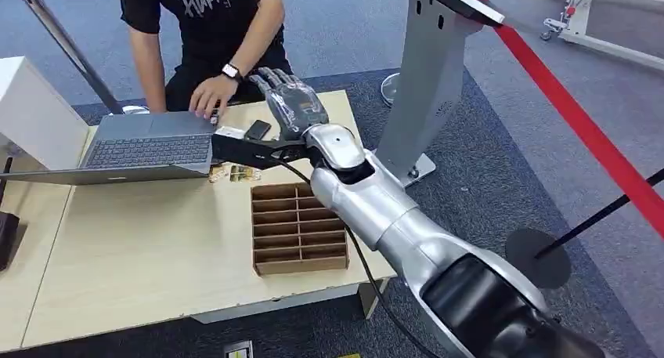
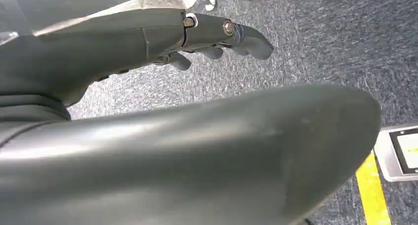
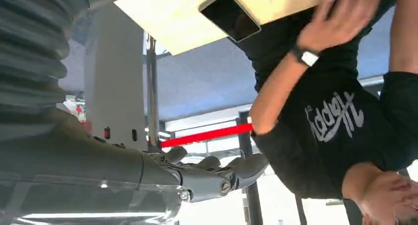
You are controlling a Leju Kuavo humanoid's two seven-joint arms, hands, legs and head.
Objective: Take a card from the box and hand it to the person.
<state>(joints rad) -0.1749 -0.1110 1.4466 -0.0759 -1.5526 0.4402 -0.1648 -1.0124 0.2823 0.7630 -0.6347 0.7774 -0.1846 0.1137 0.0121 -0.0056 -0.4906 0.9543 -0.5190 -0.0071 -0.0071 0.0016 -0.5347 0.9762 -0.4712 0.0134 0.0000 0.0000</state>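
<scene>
Empty right hand point(image 1: 288, 99) beyond box point(image 1: 299, 229) (long axis toward person point(image 1: 205, 29))

A silver right arm point(image 1: 391, 217) with a black cable point(image 1: 368, 272) ends in dark translucent fingers point(image 1: 276, 82).

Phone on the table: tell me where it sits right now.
In the head view the black phone lies near the table's far edge, just right of the laptop, between the person's hand and the robot's raised right hand.
</scene>
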